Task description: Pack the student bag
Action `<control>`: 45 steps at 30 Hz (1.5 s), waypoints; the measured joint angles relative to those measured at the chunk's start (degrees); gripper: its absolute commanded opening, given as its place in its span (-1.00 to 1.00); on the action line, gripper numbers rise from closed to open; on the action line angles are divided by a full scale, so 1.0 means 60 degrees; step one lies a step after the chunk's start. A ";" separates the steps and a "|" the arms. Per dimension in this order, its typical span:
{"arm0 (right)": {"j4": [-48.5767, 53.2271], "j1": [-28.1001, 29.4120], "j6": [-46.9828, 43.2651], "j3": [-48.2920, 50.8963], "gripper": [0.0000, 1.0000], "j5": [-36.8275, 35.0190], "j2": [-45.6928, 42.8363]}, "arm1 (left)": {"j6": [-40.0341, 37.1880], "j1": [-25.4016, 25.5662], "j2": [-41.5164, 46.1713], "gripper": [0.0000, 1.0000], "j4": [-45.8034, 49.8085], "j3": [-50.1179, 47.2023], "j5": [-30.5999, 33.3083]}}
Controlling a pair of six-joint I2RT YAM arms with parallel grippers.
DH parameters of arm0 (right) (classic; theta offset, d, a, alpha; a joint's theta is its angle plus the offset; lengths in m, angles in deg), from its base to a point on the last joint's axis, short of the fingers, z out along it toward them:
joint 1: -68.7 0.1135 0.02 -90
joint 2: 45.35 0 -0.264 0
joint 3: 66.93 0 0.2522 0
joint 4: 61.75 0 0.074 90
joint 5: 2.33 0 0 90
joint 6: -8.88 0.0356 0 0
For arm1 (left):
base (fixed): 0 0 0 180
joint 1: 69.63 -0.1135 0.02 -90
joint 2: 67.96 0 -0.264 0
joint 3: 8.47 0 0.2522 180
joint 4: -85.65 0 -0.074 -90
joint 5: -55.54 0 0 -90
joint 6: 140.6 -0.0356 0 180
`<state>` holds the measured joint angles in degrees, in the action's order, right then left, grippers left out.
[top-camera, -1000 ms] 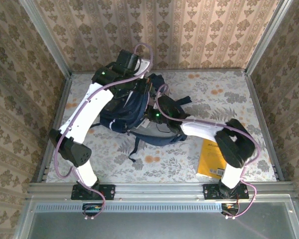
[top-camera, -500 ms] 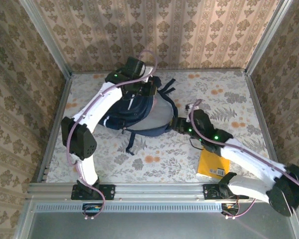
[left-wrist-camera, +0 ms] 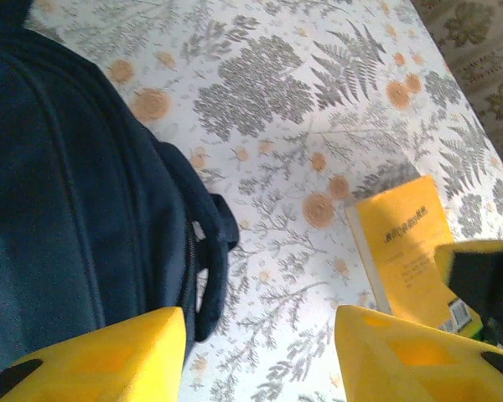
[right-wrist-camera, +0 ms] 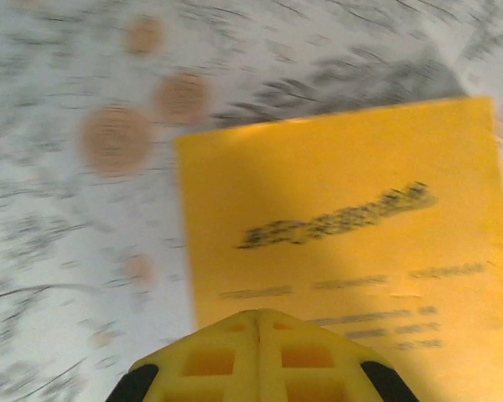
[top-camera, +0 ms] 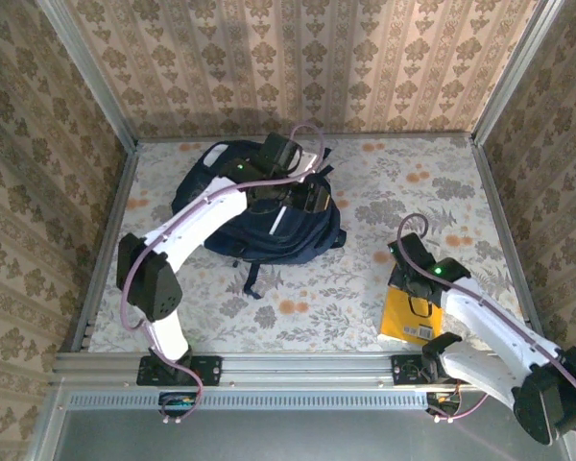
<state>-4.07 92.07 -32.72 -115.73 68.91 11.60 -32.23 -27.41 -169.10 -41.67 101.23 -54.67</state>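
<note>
Student bag (left-wrist-camera: pixel 67 209) beside spread, empty left hand (left-wrist-camera: pixel 260 352); wrist view: right hand (right-wrist-camera: pixel 258 335) pressed together above yellow book (right-wrist-camera: pixel 344 193).

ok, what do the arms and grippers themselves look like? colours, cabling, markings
Left arm and right arm: white shells, black joint housings, a lilac cable looped along each, a green light lit near the wrist. Left gripper and right gripper: yellow plastic fingers with square recesses and black patches at the outer corners. No lettering visible.
</note>
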 measured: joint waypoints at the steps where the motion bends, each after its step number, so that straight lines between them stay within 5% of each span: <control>1: 0.0047 -0.0058 0.0127 0.0025 -0.96 -0.0066 0.0313 | 0.0000 0.0106 0.0055 0.04 0.0000 -0.0106 -0.0018; 12: -0.1093 -0.0627 0.0328 0.0273 -0.88 0.0936 0.2218 | -0.0015 0.0780 0.0055 0.07 -0.0015 -0.1158 -0.0379; 20: -0.3993 -0.0601 0.1311 0.0171 -0.82 0.3111 0.3115 | 0.0029 0.1020 -0.0820 0.10 -0.0018 -0.1231 -0.1009; 26: -0.5482 -0.0102 0.2025 0.0259 -0.45 0.4288 0.3399 | 0.0291 0.1209 -0.1923 0.12 -0.0113 -0.1228 -0.1719; 35: -0.3781 -0.0240 0.0863 0.0299 0.32 0.2685 0.0831 | 0.0630 0.1213 -0.2929 0.16 0.0160 -0.0943 -0.2014; 45: -0.3319 -0.1515 0.0222 0.0514 0.40 0.2645 0.2259 | 0.0678 0.1348 -0.3763 0.19 0.0408 -0.0117 -0.2885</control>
<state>-23.98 82.98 -31.38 -112.65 84.77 25.15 -28.16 -19.32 -191.68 -39.22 100.53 -71.98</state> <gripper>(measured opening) 0.701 0.593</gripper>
